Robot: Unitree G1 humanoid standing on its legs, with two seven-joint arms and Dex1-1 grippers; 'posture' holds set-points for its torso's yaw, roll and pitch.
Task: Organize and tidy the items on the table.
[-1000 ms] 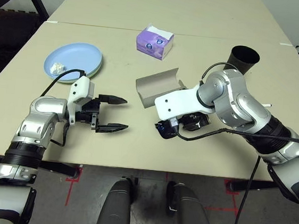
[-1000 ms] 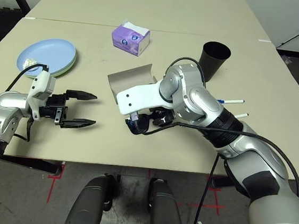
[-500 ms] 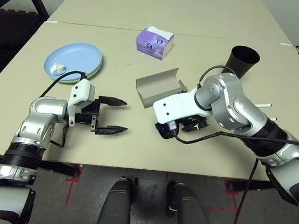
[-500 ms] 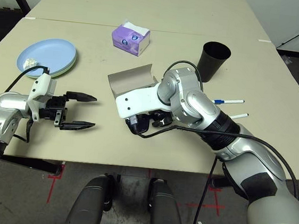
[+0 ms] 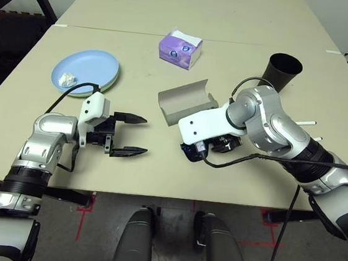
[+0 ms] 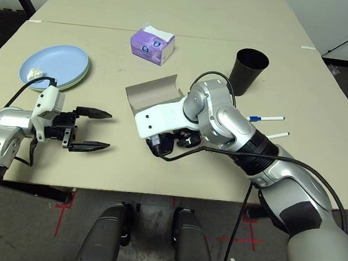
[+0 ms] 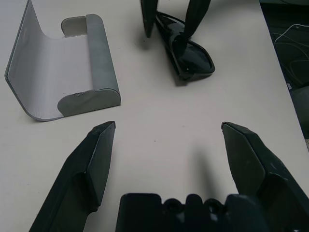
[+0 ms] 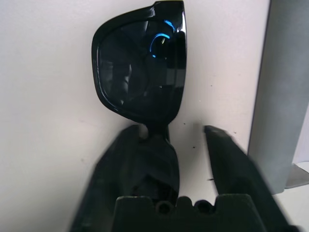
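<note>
With the plates [image 5: 87, 71] stacked, much is left: the right end effector [image 8: 186, 145] straddles, perhaps pinches, the sunglasses [image 8: 140, 63] beside the open glasses case [image 5: 186, 100] on the counter [image 5: 235, 25]; the left end effector [image 5: 130, 135] waits spread

sunglasses [image 8: 140, 72] partly hidden by blurred right tool [image 8: 186, 159]

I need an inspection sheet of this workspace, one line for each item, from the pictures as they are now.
Surface: beige table, bare near its front edge.
Job's things: open glasses case; sunglasses; tissue on stacked plates; black cup; pens.
Clutter: purple tissue box.
Grippers: left pincer open, empty; right pincer straddling the sunglasses.
Cables: black cable along the right arm.
Surroundings: second table behind; red floor tape.
</note>
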